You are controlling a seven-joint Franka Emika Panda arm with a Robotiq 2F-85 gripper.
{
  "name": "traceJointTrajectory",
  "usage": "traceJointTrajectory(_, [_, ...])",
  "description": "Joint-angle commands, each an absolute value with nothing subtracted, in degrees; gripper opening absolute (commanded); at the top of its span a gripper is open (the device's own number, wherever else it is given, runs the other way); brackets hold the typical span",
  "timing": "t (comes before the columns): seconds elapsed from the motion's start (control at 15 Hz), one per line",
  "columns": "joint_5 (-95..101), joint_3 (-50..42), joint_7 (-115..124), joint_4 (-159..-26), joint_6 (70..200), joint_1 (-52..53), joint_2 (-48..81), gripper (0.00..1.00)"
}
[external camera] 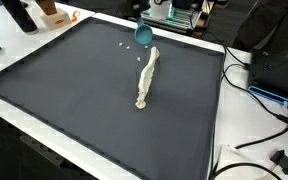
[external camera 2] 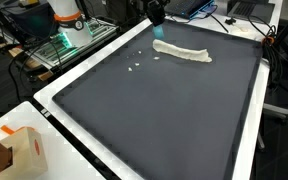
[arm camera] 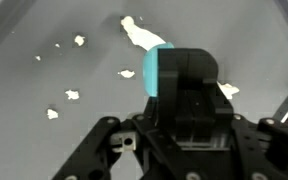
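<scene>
In an exterior view, the small white crumbs (external camera: 125, 48) lie scattered in the upper middle of the frame, on the dark grey mat (external camera: 44, 85). Just to their right, the teal rounded object (external camera: 143, 33) hangs close to the mat's far edge. Below it, the cream twisted strip of soft material (external camera: 145, 80) runs down toward the centre of the frame. Its upper end looks near the teal object, but the object is well above it.

The main risk, as I judge it, comes if the teal object is brought down low over the end of the strip. A sideways push down there could drag or smear the strip and scatter the crumbs wider, perhaps over the mat's far edge. The hold looks like a second risk. In the wrist view only a narrow teal edge shows, at the left of the black finger block in mid-frame. That suggests an off-centre grip that could let the object twist or slip out.

The black gripper (external camera 2: 157, 18) stands at the top middle of the frame. It appears to be clamped on the teal object and carrying it clear of the mat. The gap between the jaws is hidden behind the object and the fingers' own bulk.
</scene>
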State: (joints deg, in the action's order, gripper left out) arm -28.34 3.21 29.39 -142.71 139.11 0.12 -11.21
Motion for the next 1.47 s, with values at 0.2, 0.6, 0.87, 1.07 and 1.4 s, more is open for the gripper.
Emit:
traceJointTrajectory(0.2, [-6.25, 5.56, 44.44, -133.51, 117.57, -0.79, -9.46, 0.25])
traceJointTrajectory(0.6, [4.81, 7.6, 53.67, -123.88, 102.56, 0.94, -4.09, 0.25])
traceJointTrajectory(0.87, [11.6, 8.23, 61.29, -119.04, 97.94, 2.9, 1.01, 0.25])
traceJointTrajectory(1.07, [15.53, 7.84, 66.02, -116.09, 96.08, 4.73, 4.77, 0.25])
traceJointTrajectory(1.4, [19.09, 7.14, 71.22, -111.96, 92.65, 7.34, 10.15, 0.25])
